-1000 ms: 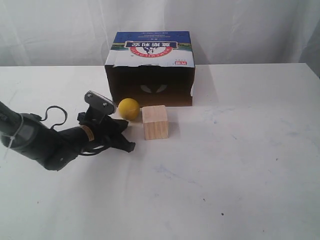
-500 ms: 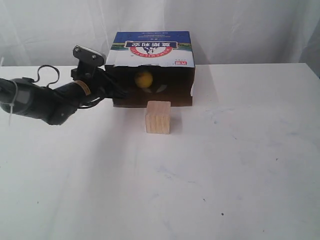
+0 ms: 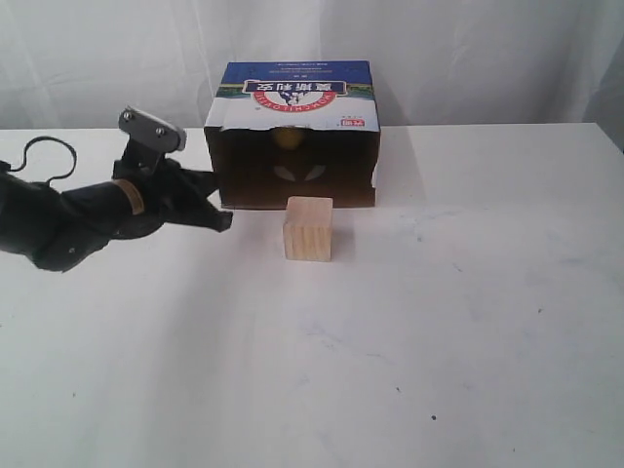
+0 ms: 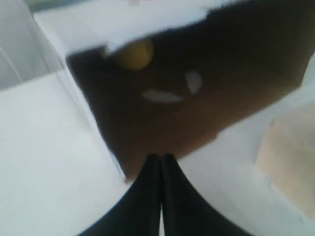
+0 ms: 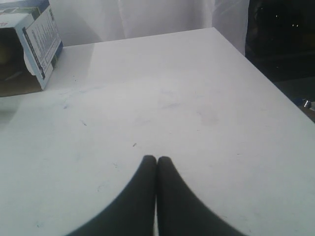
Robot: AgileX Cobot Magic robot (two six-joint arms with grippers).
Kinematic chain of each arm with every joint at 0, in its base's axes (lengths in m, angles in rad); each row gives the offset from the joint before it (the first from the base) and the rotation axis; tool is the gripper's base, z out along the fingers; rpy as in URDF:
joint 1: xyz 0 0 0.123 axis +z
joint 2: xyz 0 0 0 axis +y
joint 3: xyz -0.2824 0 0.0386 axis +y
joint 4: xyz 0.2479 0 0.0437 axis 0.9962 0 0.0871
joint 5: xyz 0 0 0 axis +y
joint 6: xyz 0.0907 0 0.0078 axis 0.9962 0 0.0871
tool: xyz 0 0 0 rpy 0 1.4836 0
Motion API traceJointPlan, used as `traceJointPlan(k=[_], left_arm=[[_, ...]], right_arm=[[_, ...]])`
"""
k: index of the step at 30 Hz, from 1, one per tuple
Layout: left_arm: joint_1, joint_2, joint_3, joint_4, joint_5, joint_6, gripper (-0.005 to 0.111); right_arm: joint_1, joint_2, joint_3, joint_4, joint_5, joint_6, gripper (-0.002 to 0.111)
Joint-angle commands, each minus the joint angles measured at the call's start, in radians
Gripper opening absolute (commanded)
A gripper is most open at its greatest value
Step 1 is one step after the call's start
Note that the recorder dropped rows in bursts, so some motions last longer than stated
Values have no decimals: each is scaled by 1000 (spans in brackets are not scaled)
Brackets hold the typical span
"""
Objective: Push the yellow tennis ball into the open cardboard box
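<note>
The yellow tennis ball (image 3: pixel 287 139) (image 4: pixel 133 54) lies deep inside the open cardboard box (image 3: pixel 292 93) (image 4: pixel 231 93), near its back wall. My left gripper (image 3: pixel 222 220) (image 4: pixel 161 156) is shut and empty, just outside the box's left front corner, tips pointing at the opening. My right gripper (image 5: pixel 156 158) is shut over bare table far to the right of the box (image 5: pixel 42 34); it does not show in the exterior view.
A pale wooden cube (image 3: pixel 308 228) (image 4: pixel 290 157) stands on the white table (image 3: pixel 439 322) just in front of the box opening, to the right of my left gripper. A white curtain hangs behind. The table's right edge (image 5: pixel 268 78) borders a dark drop.
The ball rolled from the table in front of the box to deep inside it. My left arm swept toward the opening, then drew back to the left.
</note>
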Motion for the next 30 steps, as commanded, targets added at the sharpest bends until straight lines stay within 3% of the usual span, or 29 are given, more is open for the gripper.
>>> traceJointPlan(k=[1, 5, 8, 10, 15, 17, 22, 27, 30], left_arm=[[3, -60, 160, -49, 47, -47, 0], [3, -161, 318, -122, 92, -19, 0], [3, -280, 428, -159, 211, 37, 0], [3, -376, 494, -194, 349, 87, 0], [3, -703, 568, -222, 860, 126, 0], [3, -857, 570, -233, 955, 111, 0], [3, -1193, 526, -207, 978, 111, 0], [3, -1422, 464, 35, 954, 138, 0], [3, -1481, 462, 142, 1023, 136, 0]], right_arm=[[3, -4, -1, -1, -5, -2, 0], [3, -4, -1, -1, -5, -2, 0], [3, -4, -1, -1, -5, -2, 0], [3, -4, -1, -1, -5, -2, 0], [3, -4, -1, -1, -5, -2, 0], [3, -4, -1, -1, -5, -2, 0], [3, -4, -1, -1, -5, -2, 0], [3, -4, -1, -1, -5, -2, 0], [3, -4, -1, -1, -5, -2, 0]])
